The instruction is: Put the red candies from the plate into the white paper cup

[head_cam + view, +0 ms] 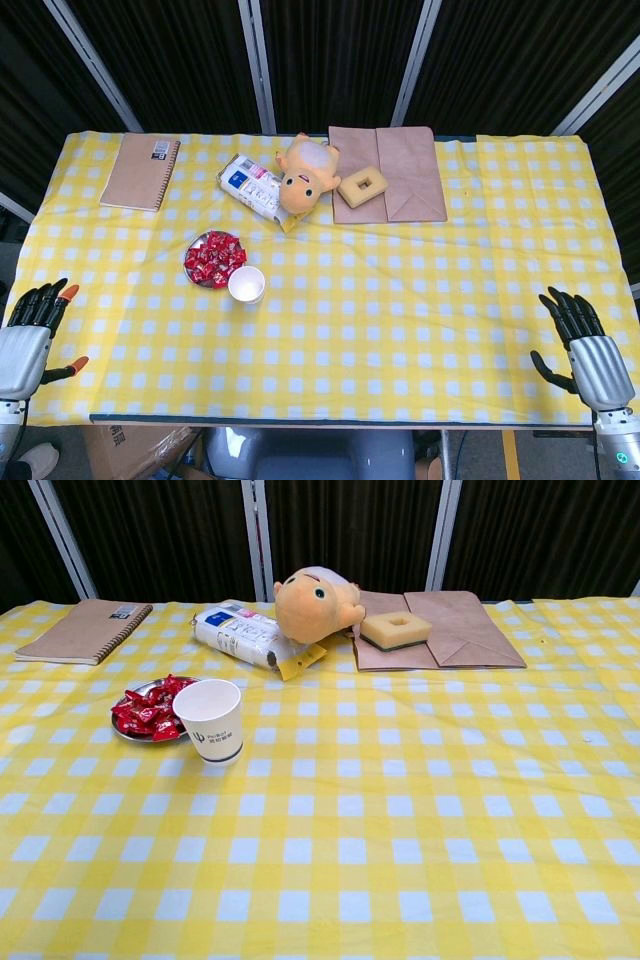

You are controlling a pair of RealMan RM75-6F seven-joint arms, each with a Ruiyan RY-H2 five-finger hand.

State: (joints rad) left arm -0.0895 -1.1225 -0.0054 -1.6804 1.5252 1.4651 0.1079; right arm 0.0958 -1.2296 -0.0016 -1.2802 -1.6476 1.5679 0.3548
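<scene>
Nearest cam: both hands parked at near corners of surface, palms down, nothing held. Left hand (28, 335), black fingers (40, 300) spread apart, orange-tipped thumb out to side. Right hand (590, 350), fingers (572, 310) likewise spread, empty. Probably a rest pose w/ work not yet begun; seen in head view only, absent from chest view.

Outward, on yellow-and-white checked tablecloth (400, 810): white paper cup (210, 720), upright, mouth open, just beside small round metal plate (122, 730) heaped w/ red wrapped candies (150, 712). Cup looks empty from above; all candies apparently on plate. Both toward left side, so left hand likely the shorter reach. Cup set close probably to keep transfers short.

Farther back: brown spiral notebook (140, 171), white snack packet (250, 186), yellow plush doll (306, 174) lying on it, flat brown paper bags (395, 170) carrying a beige square sponge w/ hole (362, 185).
</scene>
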